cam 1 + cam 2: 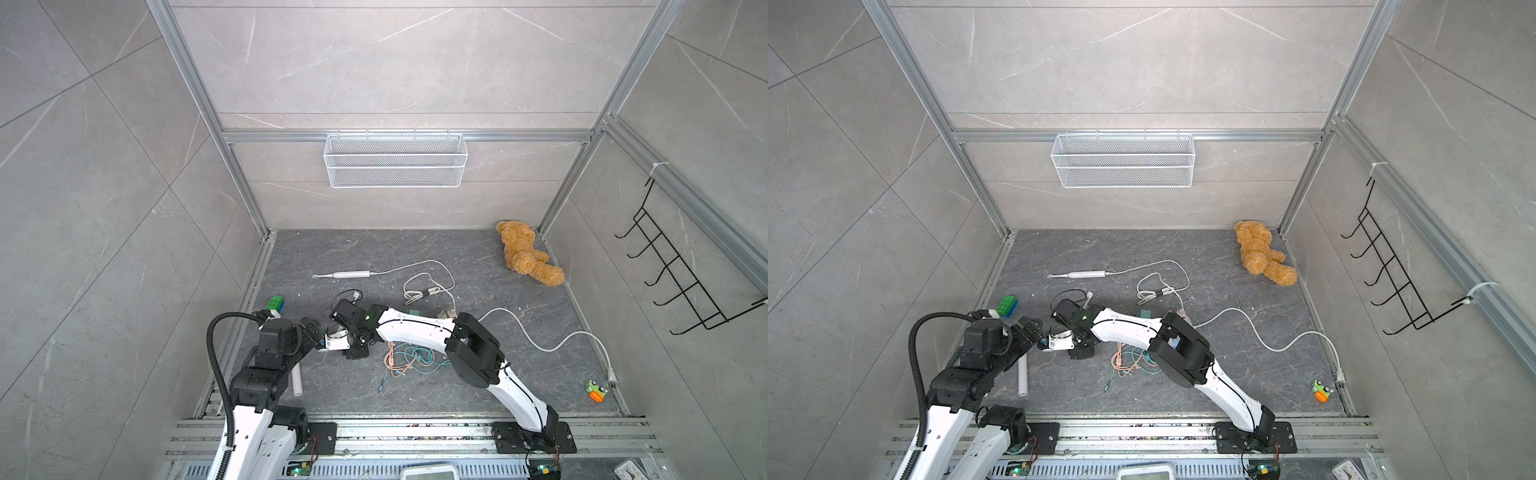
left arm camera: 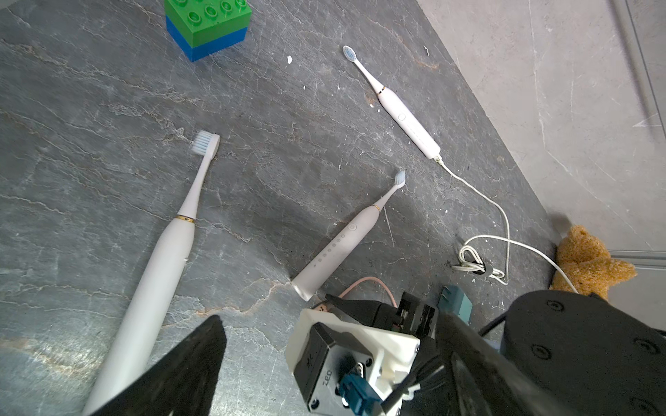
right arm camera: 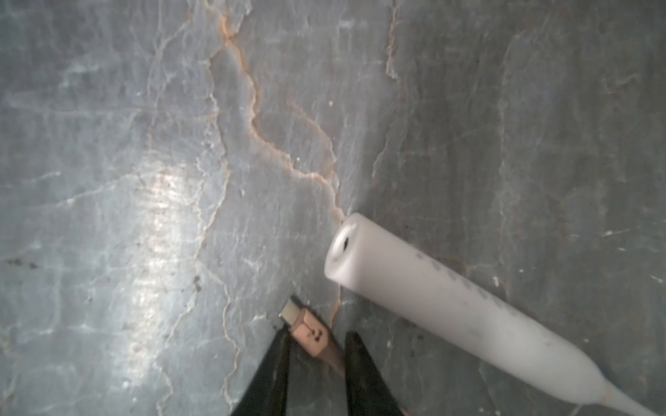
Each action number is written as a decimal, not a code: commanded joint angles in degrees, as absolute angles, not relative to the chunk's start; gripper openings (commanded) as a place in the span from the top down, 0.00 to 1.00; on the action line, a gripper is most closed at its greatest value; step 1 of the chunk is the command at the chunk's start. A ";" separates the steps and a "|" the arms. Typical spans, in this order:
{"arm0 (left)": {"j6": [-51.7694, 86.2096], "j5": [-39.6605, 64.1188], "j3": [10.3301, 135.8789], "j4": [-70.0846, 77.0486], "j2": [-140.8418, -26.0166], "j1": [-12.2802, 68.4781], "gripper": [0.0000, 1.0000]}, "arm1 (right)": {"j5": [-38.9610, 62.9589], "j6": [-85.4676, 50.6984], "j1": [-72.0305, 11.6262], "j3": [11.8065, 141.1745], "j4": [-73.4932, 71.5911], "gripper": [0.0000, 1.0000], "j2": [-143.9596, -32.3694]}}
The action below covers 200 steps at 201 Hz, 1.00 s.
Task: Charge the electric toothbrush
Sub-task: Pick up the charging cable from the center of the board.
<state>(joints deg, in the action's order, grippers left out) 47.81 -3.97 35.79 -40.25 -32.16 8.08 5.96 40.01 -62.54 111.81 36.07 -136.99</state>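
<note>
Arm: Nearest me, the pink plug (image 3: 310, 333) sits between the tips of my right gripper (image 3: 317, 333), jaws narrow; whether they truly pinch it I cannot tell. Just past it the toothbrush (image 3: 450, 306) lies flat on the floor (image 3: 144, 180), left of the floor's middle. Its port (image 3: 345, 244) faces me, but the plug aims beside it.

Spotter: How would you seat it?

Arm: Turn the plug onto the handle's axis, then push slowly and straight. That handle is loose and would likely skid, so my left gripper (image 1: 319, 332), jaws wide apart and empty, should brace the brush end.

Spotter: What can't you make out?

Arm: The port's shape is blurred. From above, my right arm (image 1: 415, 328) covers the handle; only what looks like its brush head (image 1: 356, 296) shows. A second toothbrush (image 2: 144, 288) runs behind my left finger (image 2: 187, 367), base cut off. The far toothbrush (image 2: 407, 119) has a white cable (image 2: 479, 191) plugged in.
</note>
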 commanded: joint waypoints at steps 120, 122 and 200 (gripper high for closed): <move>46.37 -0.69 36.26 -37.18 -32.16 7.82 0.08 | 17.29 35.36 -60.56 114.05 49.30 1.00 -137.26; 46.29 -0.66 36.22 -37.18 -32.17 7.82 0.07 | 17.18 35.34 -60.56 113.83 49.31 1.00 -137.21; 46.32 -0.15 35.69 -36.56 -32.39 7.82 0.08 | 11.52 32.37 -60.66 109.31 48.33 0.86 -138.85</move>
